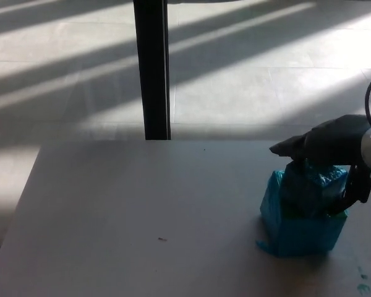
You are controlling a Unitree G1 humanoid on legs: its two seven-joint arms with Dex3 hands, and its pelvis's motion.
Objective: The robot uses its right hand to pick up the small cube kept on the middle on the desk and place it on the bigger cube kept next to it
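Turquoise-blue, glossy wrapping on bigger cube point(300, 232); darker blue on small cube point(309, 185) above it. Black on right hand point(328, 148), black on post point(151, 68). Pale grey desk point(142, 204); light floor point(266, 62) striped with shadow bands.

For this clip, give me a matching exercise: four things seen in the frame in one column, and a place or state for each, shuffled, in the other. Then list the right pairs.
Things
1. small cube
2. bigger cube
3. right hand
4. black post

Places or states
A. stands upright on the floor behind the desk's far edge
B. rests on the desk near its right edge, bright blue
C. sits on top of another cube, darker blue
D. reaches in from the right, over the top of the stack

Pairs: 1-C, 2-B, 3-D, 4-A
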